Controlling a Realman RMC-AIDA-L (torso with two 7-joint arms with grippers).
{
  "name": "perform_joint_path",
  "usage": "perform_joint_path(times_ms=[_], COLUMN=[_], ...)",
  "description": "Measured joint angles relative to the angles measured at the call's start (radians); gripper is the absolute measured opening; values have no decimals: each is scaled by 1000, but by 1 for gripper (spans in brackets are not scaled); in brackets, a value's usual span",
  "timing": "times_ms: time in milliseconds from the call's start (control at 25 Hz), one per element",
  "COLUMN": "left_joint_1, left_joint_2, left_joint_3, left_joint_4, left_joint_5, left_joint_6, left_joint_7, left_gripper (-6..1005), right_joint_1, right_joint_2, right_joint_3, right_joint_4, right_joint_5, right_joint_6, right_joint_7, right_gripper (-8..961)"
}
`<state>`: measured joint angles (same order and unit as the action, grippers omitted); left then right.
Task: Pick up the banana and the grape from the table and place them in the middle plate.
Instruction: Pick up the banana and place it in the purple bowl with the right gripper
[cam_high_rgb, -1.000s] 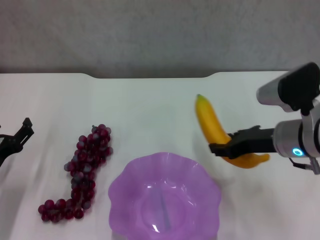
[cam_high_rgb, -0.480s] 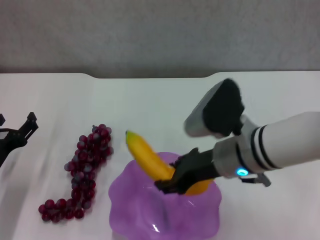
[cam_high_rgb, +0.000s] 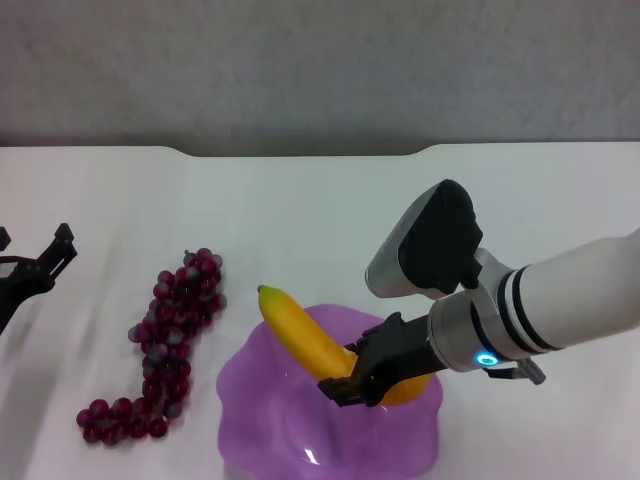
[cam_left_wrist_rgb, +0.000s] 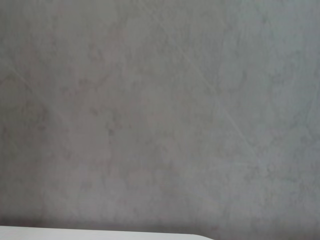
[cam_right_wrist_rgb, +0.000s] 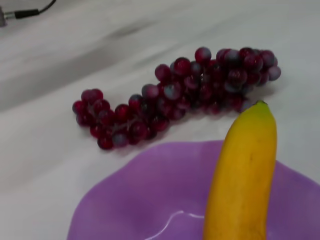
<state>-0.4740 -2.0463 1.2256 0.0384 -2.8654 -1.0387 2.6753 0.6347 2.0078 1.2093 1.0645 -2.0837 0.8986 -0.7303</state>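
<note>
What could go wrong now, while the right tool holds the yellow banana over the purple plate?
1. The curved yellow banana, held by the right tool, hangs over the middle of the translucent purple plate; if released now, it should land inside the plate.
2. Its tip points toward the bunch of dark red grapes, which it might knock if it rolls.
</note>
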Motion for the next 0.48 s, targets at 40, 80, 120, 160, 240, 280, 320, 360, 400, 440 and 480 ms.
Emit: perform_joint_path(times_ms=[40,80,120,160,240,280,320,360,400,440,480], left_joint_1=[0,0,0,0,0,0,0,0,0,0,0], left_joint_2=[0,0,0,0,0,0,0,0,0,0,0], left_joint_3=[0,0,0,0,0,0,0,0,0,0,0], left_joint_4=[0,0,0,0,0,0,0,0,0,0,0], left_joint_5=[0,0,0,0,0,0,0,0,0,0,0], left_joint_6=[0,-1,-2,-2,-2,-2,-1,-1,-2,-3,-4], left_joint_7=[0,0,0,0,0,0,0,0,0,0,0], left_gripper=[893,893,893,893,893,894,894,894,894,894,894], right_joint_1=[2,4,5,5,5,3,1,-1,-1,-1,-1], right_joint_2=[0,1,1,1,2,2,2,2,2,2,2], right_joint_3=[-1,-2,-4,-7,-14,-17,-19,-21,-22,-23,-24], right_joint_4=[-9,-15,-18,-20,-23,-23,-23,-23,-22,-22,-22], right_joint_5=[4,10,15,27,52,65,77,86,92,97,98], right_joint_6=[-1,-4,-7,-18,-39,-49,-59,-64,-68,-75,-82], right_joint_7=[-9,-18,-25,-38,-62,-78,-93,-106,-113,-118,-119], right_gripper=[513,513,513,513,513,513,513,513,513,533,552])
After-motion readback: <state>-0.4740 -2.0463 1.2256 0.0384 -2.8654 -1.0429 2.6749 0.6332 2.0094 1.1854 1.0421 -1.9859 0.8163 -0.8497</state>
